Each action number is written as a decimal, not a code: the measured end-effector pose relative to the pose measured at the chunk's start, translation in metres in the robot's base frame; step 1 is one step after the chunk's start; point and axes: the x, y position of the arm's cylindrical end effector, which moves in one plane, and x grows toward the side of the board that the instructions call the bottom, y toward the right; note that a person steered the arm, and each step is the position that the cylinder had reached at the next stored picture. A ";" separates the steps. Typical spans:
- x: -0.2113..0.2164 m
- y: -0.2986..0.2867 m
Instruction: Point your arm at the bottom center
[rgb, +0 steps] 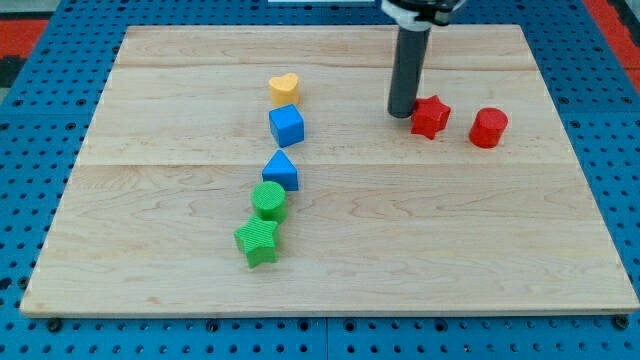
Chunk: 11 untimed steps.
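My tip comes straight down from the far edge of the wooden surface, the rod upright, its end just left of the red star block, close enough that contact cannot be told. It is a bare rod, with no tool to open or close. A red cylinder block sits right of the star. Left of centre, a line runs far to near: yellow heart block, blue cube block, blue triangular block, green cylinder block, green star block. The near centre lies well apart from my tip.
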 end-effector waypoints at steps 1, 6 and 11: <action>0.000 0.039; -0.009 -0.042; 0.064 -0.023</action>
